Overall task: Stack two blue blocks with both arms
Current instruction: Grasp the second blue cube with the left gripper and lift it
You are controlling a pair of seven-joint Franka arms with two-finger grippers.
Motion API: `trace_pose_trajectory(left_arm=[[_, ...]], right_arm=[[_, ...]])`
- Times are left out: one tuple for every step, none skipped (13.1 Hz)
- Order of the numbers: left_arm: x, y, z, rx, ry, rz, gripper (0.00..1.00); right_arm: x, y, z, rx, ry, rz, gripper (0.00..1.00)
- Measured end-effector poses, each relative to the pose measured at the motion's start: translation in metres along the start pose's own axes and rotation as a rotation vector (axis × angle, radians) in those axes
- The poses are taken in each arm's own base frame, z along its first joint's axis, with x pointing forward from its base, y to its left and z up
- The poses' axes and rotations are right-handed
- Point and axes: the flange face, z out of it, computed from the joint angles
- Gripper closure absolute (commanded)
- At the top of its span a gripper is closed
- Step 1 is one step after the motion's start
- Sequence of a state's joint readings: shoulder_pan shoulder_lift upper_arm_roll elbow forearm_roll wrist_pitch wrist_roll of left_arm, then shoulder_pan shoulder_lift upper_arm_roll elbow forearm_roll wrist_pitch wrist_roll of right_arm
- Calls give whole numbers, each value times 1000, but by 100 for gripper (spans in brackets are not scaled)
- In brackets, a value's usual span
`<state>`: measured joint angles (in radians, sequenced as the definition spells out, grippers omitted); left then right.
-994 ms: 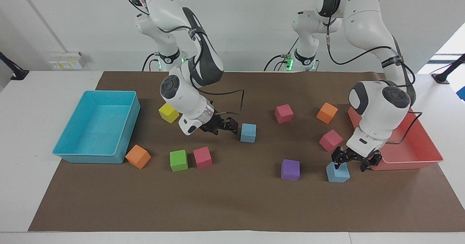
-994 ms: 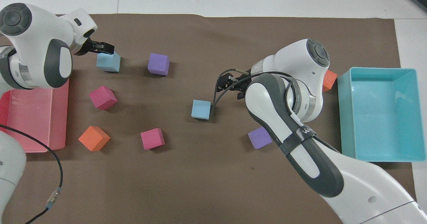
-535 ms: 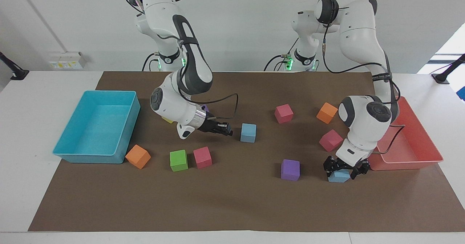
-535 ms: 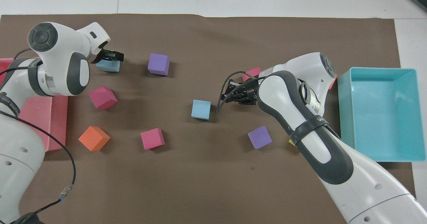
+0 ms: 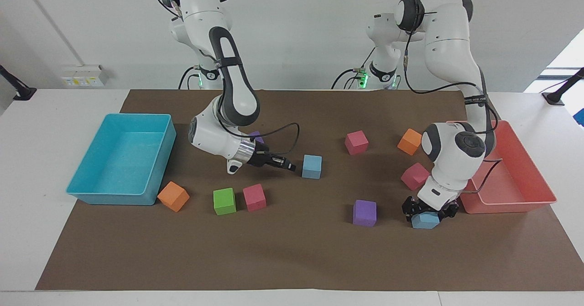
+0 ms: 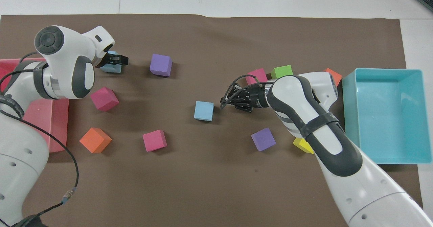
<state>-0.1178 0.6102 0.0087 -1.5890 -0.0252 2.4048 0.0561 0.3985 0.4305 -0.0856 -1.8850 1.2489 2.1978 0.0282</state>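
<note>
We see a white table (image 5: 27, 183) w/ a brown paper mat (image 5: 292, 260) over most of its top; bare white strips run along the mat's edges. The mat's edge farthest from the robots shows a small crease. Plain white wall (image 5: 310, 23) past the table's robot-side edge, w/ a white socket box (image 5: 84, 75) low on it near the right arm's end. Black clamp mounts (image 5: 16, 89) sit at both table ends. A bright opening (image 5: 568, 55), maybe a window, shows at the left arm's end. Light is even, shadows soft.
</note>
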Motion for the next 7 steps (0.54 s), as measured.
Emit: trace_pose_trajectory(left_arm=[[-1, 0, 1, 0, -4, -1, 0], [-2, 0, 2, 0, -8, -2, 0], [-3, 0, 3, 0, -11, -2, 0], [-3, 0, 3, 0, -12, -3, 0], [-3, 0, 3, -1, -16, -3, 9], [-4, 0, 4, -1, -24, -4, 18], [-5, 0, 4, -2, -32, -5, 28]], right_arm=[[1, 3, 0, 2, 3, 8, 100], [1, 5, 0, 1, 3, 13, 100], [1, 7, 1, -1, 2, 17, 100], [1, 9, 1, -4, 2, 20, 100], [1, 11, 2, -6, 5, 23, 100], [1, 14, 2, -9, 9, 25, 100], [1, 16, 3, -11, 13, 26, 100]])
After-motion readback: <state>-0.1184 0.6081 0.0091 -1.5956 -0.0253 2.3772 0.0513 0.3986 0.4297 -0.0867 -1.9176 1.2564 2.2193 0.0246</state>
